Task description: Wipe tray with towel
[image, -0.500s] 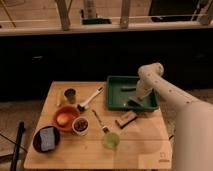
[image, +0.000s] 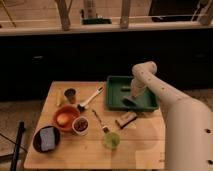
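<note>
A green tray (image: 116,95) sits at the back right of the wooden table (image: 140,145). My white arm reaches in from the right and bends down into the tray. My gripper (image: 131,100) is low inside the tray, near its middle. A dark patch (image: 127,102) lies under the gripper on the tray floor; I cannot tell whether it is the towel.
A white-handled brush (image: 91,99), a tin cup (image: 70,94), an orange bowl (image: 65,117), a small bowl (image: 80,125), a dark plate with a blue sponge (image: 47,138), a fork (image: 99,121), a green cup (image: 111,140) and a brown bar (image: 126,120) lie on the table.
The arm and gripper have moved a little to the left inside the tray. Nothing else on the table has moved.
</note>
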### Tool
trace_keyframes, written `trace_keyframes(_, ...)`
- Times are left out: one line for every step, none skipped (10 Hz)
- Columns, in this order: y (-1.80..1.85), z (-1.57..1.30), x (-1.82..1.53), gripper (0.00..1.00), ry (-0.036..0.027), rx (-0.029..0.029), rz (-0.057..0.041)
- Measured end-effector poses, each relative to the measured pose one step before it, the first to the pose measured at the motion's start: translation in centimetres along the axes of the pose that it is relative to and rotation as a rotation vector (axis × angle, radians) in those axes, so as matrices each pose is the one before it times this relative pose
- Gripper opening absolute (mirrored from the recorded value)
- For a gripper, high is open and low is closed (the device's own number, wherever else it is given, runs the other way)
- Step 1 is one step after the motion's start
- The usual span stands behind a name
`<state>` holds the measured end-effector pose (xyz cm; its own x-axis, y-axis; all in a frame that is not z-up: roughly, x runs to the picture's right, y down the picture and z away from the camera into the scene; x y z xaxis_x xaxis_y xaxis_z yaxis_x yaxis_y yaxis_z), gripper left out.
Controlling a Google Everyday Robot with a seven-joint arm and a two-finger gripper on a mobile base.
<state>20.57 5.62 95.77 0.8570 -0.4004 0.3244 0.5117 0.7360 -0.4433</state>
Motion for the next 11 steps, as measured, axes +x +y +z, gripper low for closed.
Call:
trace_keyframes(0.077, 0.189, -1.396, 0.0, -0.02094, -0.00435, -0.03197)
trace_keyframes(0.551, 0.2, -1.07, 0.0, -0.01819, -0.00621, -0.02744)
trace_keyframes(0.489, 0.053, -0.672, 0.0, -0.01149, -0.00195, -0.01672)
trace_keyframes(0.662, 0.025, -0.618, 0.0, -0.00751, -0.00313, -0.01248)
trace_keyframes(1.068, -0.259, -0.336, 0.0, -0.00036, -0.00251, -0.00648)
trace_keyframes(0.946, -0.343, 0.145, 0.0, 0.00507, -0.00016, 0.00779)
trace_keyframes(0.344, -0.158, 0.246, 0.0, 0.00311, 0.00017, 0.00604)
trace_keyframes(0.858, -0.415, 1.048, 0.0, 0.01085, 0.00091, 0.02039)
trace_keyframes(0.935, -0.41, 1.285, 0.0, 0.01522, -0.0009, 0.02693)
trace_keyframes(0.291, -0.266, 1.033, 0.0, 0.01579, 0.00044, 0.02363)
trace_keyframes(-0.037, -0.127, 0.974, 0.0, 0.01156, 0.00175, 0.01991)
